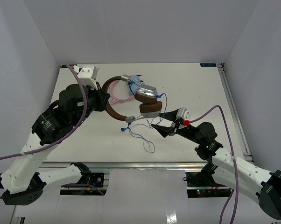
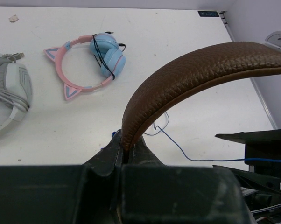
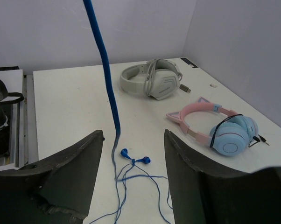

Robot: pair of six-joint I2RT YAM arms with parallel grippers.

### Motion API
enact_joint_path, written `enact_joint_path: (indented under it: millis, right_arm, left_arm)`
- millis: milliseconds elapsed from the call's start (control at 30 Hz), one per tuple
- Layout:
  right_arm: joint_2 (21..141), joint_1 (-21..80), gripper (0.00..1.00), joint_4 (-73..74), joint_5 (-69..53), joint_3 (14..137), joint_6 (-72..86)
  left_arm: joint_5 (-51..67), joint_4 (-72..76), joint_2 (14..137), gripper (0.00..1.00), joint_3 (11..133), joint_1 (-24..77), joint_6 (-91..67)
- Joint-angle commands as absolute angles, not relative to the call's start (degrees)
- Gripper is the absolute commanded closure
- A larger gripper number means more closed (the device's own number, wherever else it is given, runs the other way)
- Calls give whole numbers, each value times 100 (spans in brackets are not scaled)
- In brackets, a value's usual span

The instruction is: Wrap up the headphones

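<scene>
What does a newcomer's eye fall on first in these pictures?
The brown headphones are held above the table, their headband clamped in the left gripper. Their blue cable hangs inside the open right gripper. A pink cat-ear pair and a grey pair lie on the table.

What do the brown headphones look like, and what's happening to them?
The headphones have a dark brown, leathery headband, brown ear pads and shiny silver cups. The left hand pinches the headband, holding them up above the table. Their thin blue cable hangs down between the open fingers of the right hand, and its end lies in loose loops on the white table.
</scene>
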State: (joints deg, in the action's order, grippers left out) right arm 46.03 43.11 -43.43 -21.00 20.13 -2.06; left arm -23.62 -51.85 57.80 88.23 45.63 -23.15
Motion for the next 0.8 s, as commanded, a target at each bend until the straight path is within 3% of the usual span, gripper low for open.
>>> enact_joint_path:
  millis: [0,467,767]
  right_arm:
    - [4692,4289,40,-5013,-2431,1922,-65]
    - [5054,4298,35,-5498,-2472,1872,68]
    - [5327,4302,40,-5665,-2513,1878,26]
  left_arm:
    - [-2184,-4681,5549,100,9137,4553,-2626]
    - [-2030,-4579,5521,100,9135,4553,-2786]
    - [-1868,-4419,5462,100,9061,4553,-2915]
